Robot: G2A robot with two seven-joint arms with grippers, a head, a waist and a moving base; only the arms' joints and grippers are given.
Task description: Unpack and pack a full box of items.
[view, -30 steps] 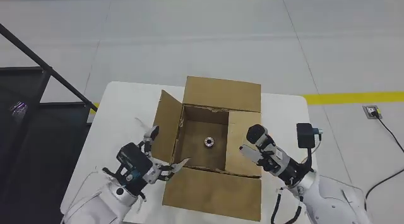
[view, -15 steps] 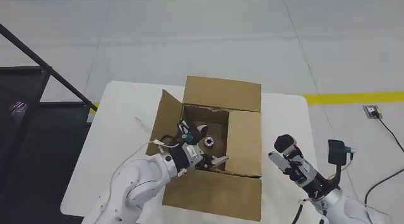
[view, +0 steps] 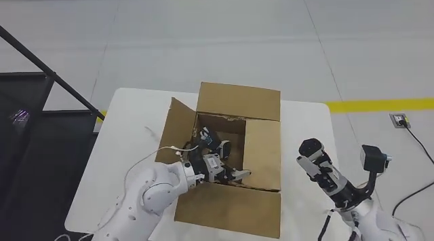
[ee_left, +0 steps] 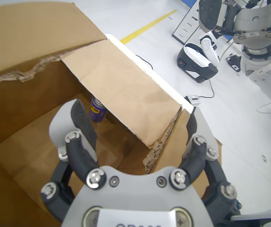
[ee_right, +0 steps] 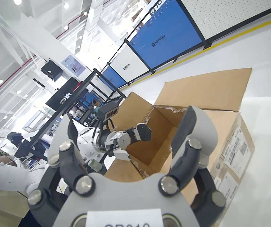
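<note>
The left gripper (ee_left: 135,116) hangs inside the open box (view: 237,102), fingers wide apart and empty. Its wrist view shows a purple can (ee_left: 98,112) upright on the box floor, beside the folded-in right flap (ee_left: 126,83). The right gripper (ee_right: 129,119), fingers apart, hovers right of the box.

Can (ee_left: 99,111) (purple label) half hidden beneath the box flap (ee_left: 126,90).

You're getting ceiling lights (ee_right: 17,0) glaring overhead (wrist-view edges are bending, fisheye-style); the box (view: 239,102) is shading its floor.
</note>
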